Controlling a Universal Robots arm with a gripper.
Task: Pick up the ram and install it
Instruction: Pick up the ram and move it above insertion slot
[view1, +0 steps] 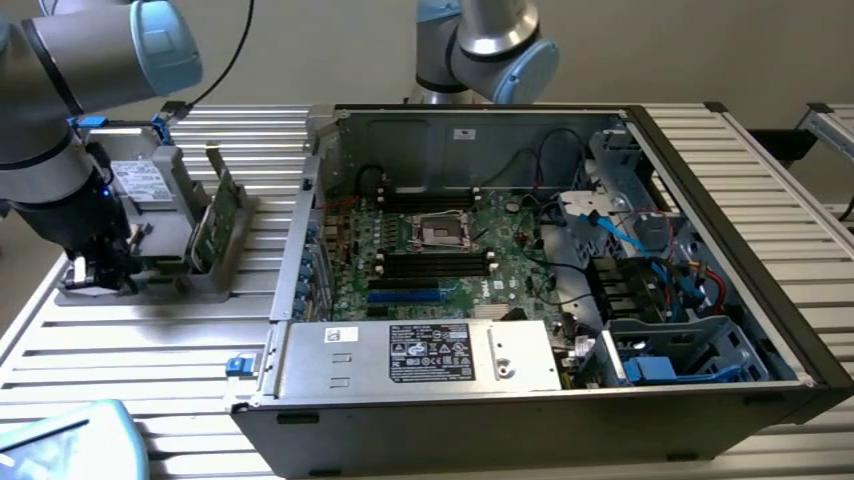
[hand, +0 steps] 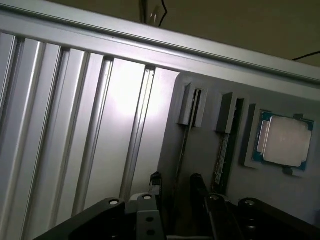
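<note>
The slatted tabletop (view1: 160, 330) carries an open computer case (view1: 441, 430) towards the exterior view's right and a grey holder (view1: 187, 285) towards its left, with the arm (view1: 80, 60) bent down over the holder's outer end. Inside the case the motherboard (view1: 461, 275) lies flat, its long black slots (view1: 434, 262) bare as far as can be told. The step in hand looks like the pick-up, with nothing lifted yet. In the wrist view the gripper (hand: 175, 181) hangs over the holder with its jaws part open and holding nothing. The ram (hand: 182, 147) stands on edge in the holder's nearer slot, seen as a thin dark line running in between the two fingertips (hand: 156, 179); whether either tip touches it cannot be told. A second thin green board (hand: 220, 155) stands in the next slot just beside it, and a processor chip (hand: 282, 142) lies further along. By my judgement, a sound grasp calls for the jaws square on the stick's flat faces, clear of that neighbour, and a straight lift out of the slot.
</note>
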